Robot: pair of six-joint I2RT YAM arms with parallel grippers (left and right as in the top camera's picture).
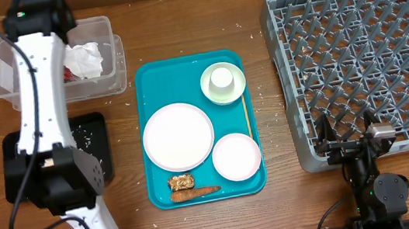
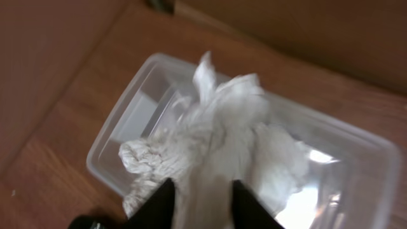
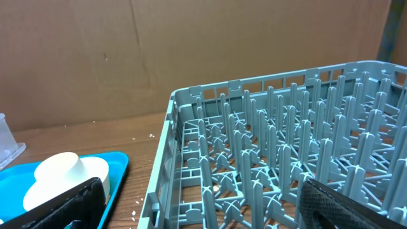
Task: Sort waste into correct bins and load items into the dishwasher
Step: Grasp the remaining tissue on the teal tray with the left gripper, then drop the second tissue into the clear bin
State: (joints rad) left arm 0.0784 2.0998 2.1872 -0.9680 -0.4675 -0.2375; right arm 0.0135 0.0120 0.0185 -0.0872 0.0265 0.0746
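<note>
While the rack [image 1: 361, 56] stood by our wide-open right tool [image 3: 203, 210], our left tool [image 2: 203, 207] hung over the tub [image 2: 111, 143], fingers [image 2: 160, 207] astride the napkin [image 2: 222, 127] inside; whether it gripped, we could not tell. Spreading fully before lifting straight up seemed wisest to us.

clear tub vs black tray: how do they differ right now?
Look: the clear tub is see-through, while the black tray is opaque.
Depth: the tub has tall walls and the tray is shallow.
Contents: the tub holds a crumpled napkin and a red wrapper. The tray, partly hidden, shows scattered rice grains.
Shared: both are rectangular and sit on the same side of the teal tray.
</note>
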